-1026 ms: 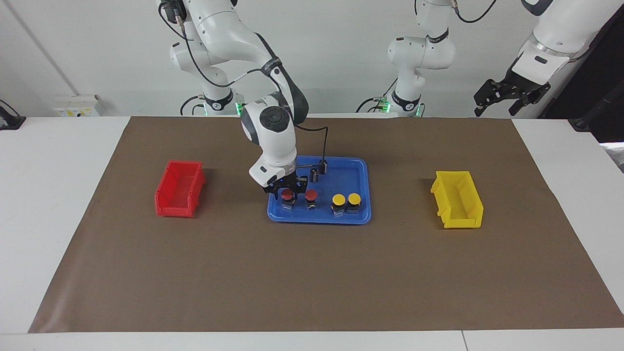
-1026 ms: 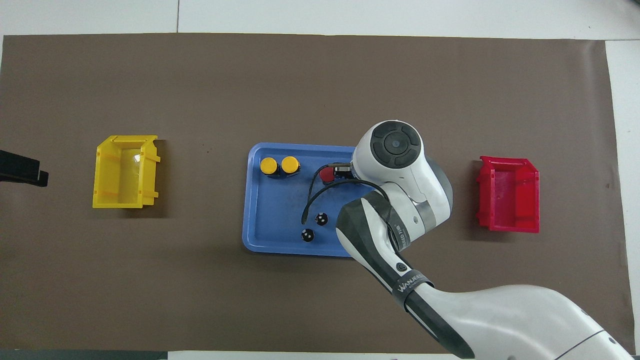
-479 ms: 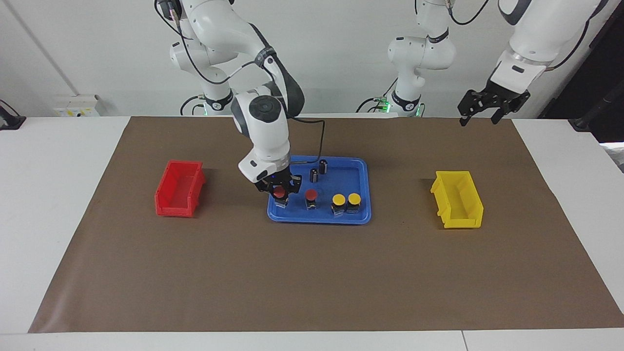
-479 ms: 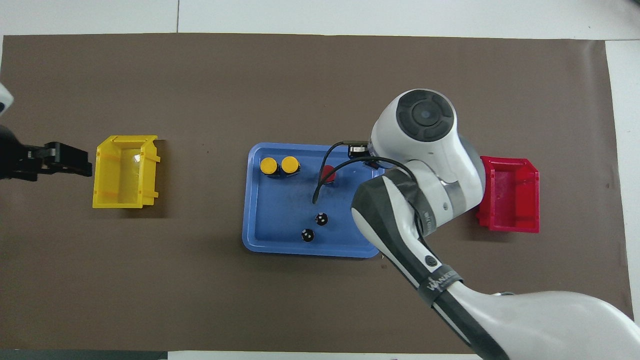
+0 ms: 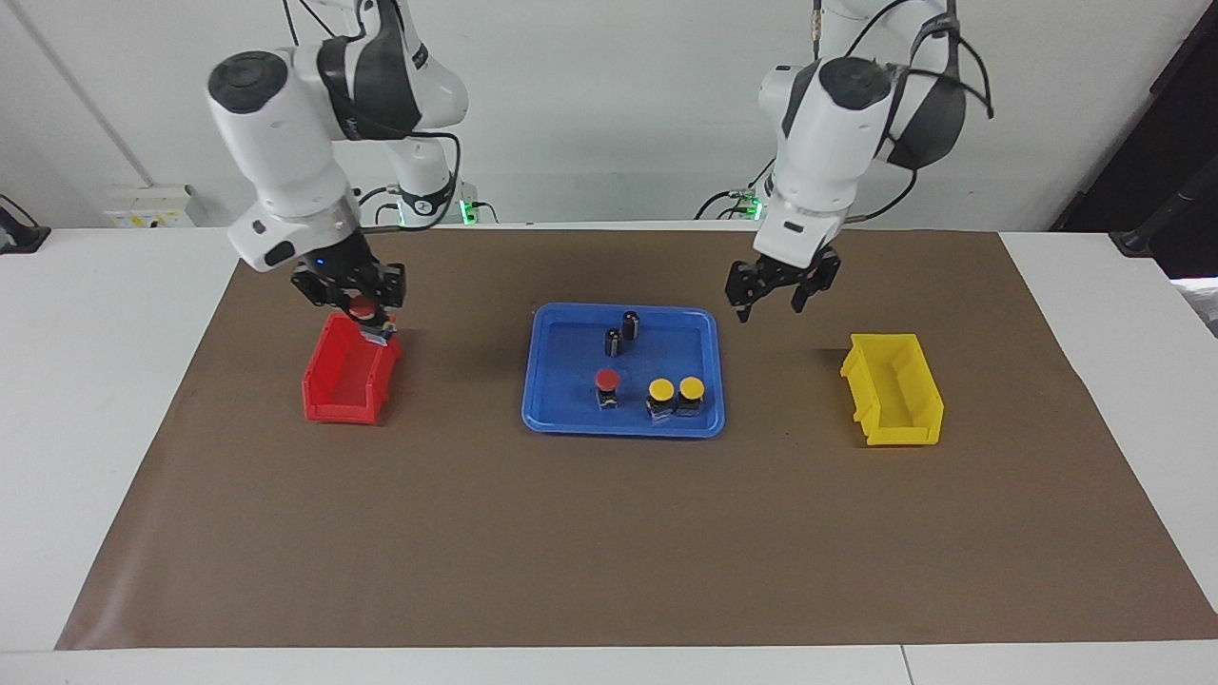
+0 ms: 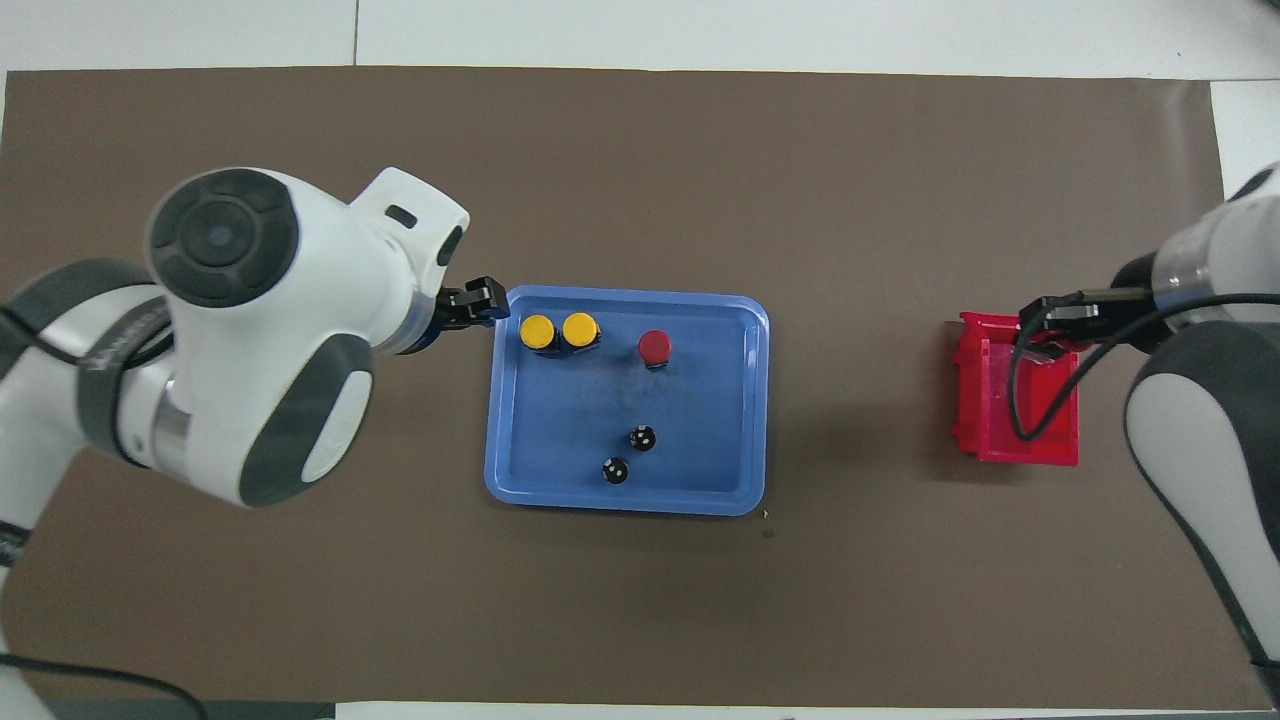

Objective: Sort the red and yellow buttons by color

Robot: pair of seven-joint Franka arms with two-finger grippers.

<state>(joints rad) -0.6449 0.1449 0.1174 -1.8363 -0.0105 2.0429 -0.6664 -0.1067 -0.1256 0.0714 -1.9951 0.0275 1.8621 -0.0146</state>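
Currently: right gripper (image 5: 354, 306) clamped on red button (image 5: 361, 309) over red bin (image 5: 335, 398), release due next; left gripper (image 5: 778, 288), jaws parted, empty, over the mat beside blue tray (image 5: 544, 416).

One camera sits high across the surface (image 5: 609, 533) and faces me, so my bases stand at the top of its picture. The other hangs above my own end, looking forward and steeply down, my arms entering from below. Both stand well back and share the brown mat (image 6: 640, 600), the blue tray (image 5: 623, 425) and both bins, turned half around.
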